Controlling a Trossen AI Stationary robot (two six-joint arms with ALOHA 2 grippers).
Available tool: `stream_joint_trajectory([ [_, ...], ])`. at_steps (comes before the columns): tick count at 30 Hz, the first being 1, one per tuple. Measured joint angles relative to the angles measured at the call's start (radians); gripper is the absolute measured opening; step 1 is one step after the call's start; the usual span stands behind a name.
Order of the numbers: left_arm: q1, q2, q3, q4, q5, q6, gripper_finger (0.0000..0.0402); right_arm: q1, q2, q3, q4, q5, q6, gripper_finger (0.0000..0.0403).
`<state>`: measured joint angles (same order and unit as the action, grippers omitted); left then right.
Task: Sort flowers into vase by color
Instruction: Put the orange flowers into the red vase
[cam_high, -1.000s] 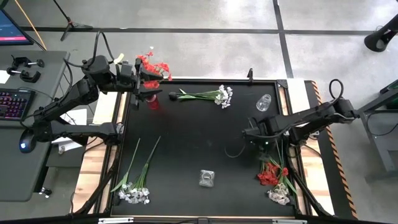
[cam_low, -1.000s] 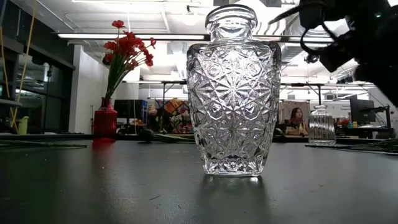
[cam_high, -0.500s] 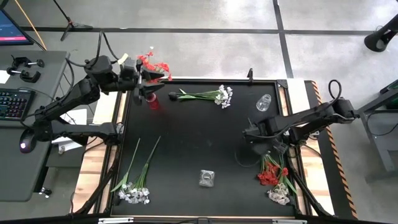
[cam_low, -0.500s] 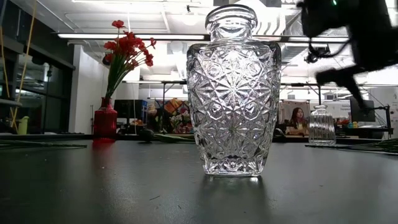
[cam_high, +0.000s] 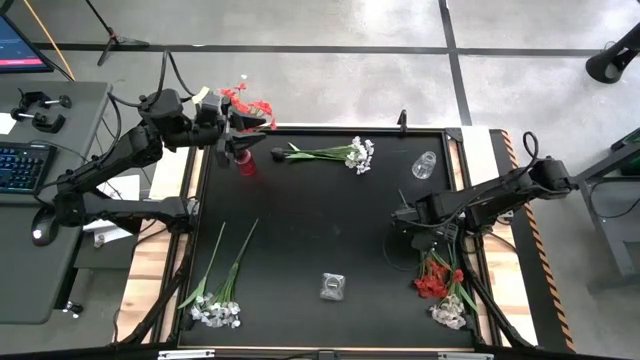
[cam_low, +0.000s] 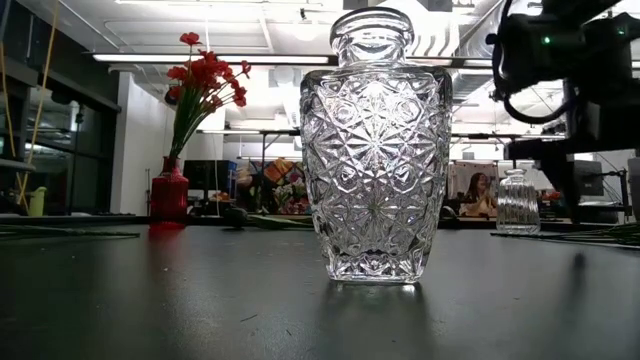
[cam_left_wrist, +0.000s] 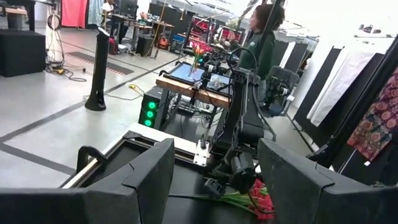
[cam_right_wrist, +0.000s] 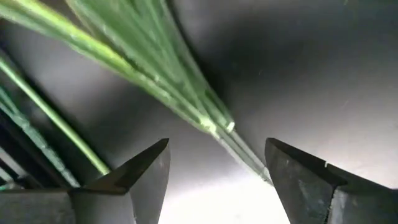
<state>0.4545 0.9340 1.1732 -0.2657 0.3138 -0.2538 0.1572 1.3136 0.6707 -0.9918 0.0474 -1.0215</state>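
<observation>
Right claw (cam_high: 414, 238) spread above thin green stems (cam_right_wrist: 186, 99); faceted glass vase (cam_low: 377, 150) upright.

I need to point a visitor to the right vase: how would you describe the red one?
Look at the black table and go to its far left corner, beside the left pincer. The red vase stands there holding red flowers; the other vases are clear glass.

I see the black table (cam_high: 300, 220) carrying white flowers (cam_high: 215, 312), red flowers (cam_high: 435, 280), a red vase (cam_high: 243, 163) and, seemingly, two glass vases (cam_high: 333, 286).
</observation>
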Motion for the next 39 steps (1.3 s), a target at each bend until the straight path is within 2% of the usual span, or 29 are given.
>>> stream_joint_trajectory([
  [4,0.000,0.000,0.000,0.000,0.000,0.001,0.0218,0.000,0.009,0.002,-0.008,-0.082,-0.016,0.0251],
  [12,0.000,0.000,0.000,0.000,0.000,0.001,0.0218,0.000,0.071,0.002,0.012,-0.133,-0.079,0.0251],
  [18,0.000,0.000,0.000,0.000,0.000,0.002,0.0218,0.000,0.130,0.003,0.072,-0.125,-0.095,0.0244],
  [22,0.000,0.000,0.000,0.000,0.000,0.002,0.0218,0.000,0.157,0.006,0.089,-0.118,-0.111,0.0197],
  [29,0.000,-0.002,0.000,0.000,-0.006,-0.013,0.0218,0.000,0.169,0.007,0.137,-0.094,-0.046,0.0029],
  [30,0.000,-0.004,0.000,0.000,-0.010,-0.025,0.0218,0.000,0.168,0.013,0.134,-0.093,-0.025,0.0016],
  [34,0.002,-0.013,0.000,0.007,-0.014,-0.056,0.0218,-0.001,0.152,0.061,0.072,-0.103,0.048,0.0017],
  [39,0.006,-0.028,0.000,0.041,-0.015,-0.050,0.0218,-0.036,0.072,0.208,0.008,-0.065,0.114,0.0006],
])
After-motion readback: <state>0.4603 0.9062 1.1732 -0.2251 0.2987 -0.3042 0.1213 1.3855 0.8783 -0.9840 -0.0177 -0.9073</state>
